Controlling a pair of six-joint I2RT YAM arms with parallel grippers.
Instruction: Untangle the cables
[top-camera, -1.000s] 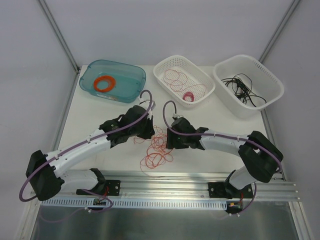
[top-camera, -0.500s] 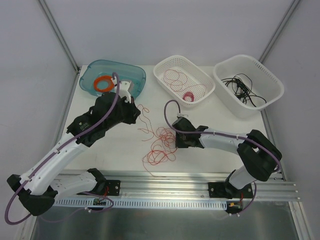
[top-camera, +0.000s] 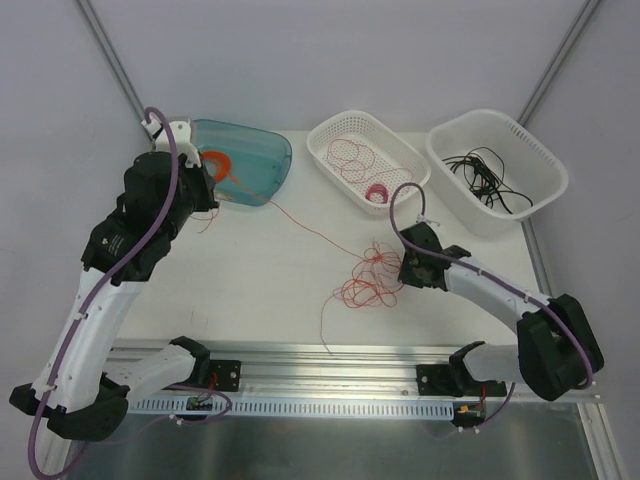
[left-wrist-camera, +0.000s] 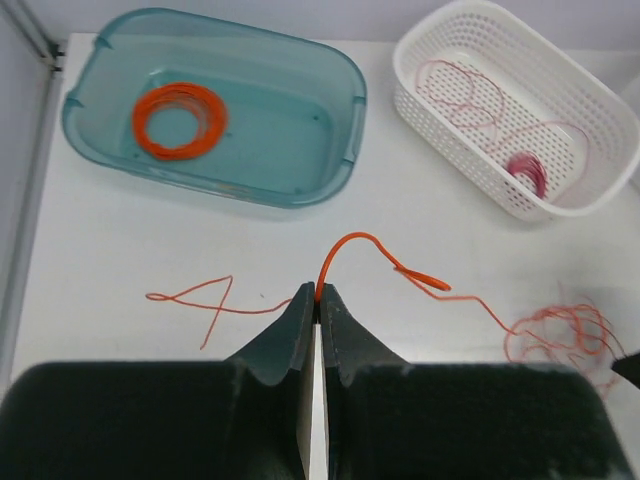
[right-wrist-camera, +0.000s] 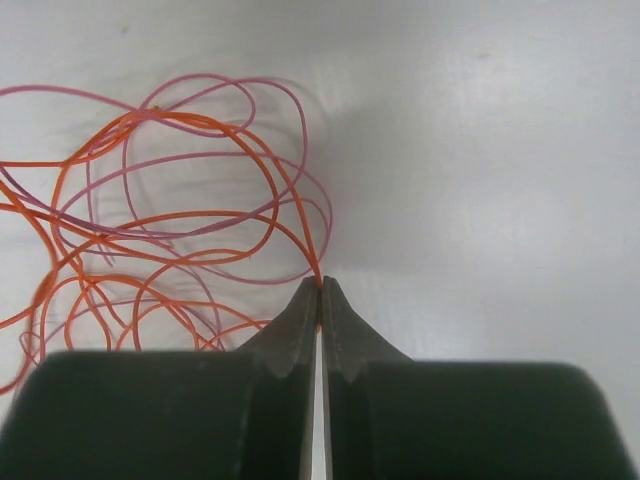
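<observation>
Orange cable (left-wrist-camera: 345, 240) is pinched in the closed left tool (left-wrist-camera: 318, 298). It arches ahead of the tips, then trails rightward across the white surface (top-camera: 250, 290) to the tangle (top-camera: 368, 278). The right tool (right-wrist-camera: 320, 290), also pressed together, pinches the tangle at its near edge; orange and pink loops spread ahead and to its left.

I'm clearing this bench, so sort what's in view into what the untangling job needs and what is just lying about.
Job in hand:
- orange cable pinched in the left gripper
- tangle of orange and pink cables at the right gripper
- pink cable loops

Lying about:
- black cables
- teal tub
- orange ring
- pink spool
- middle white basket
- right white basket
</observation>
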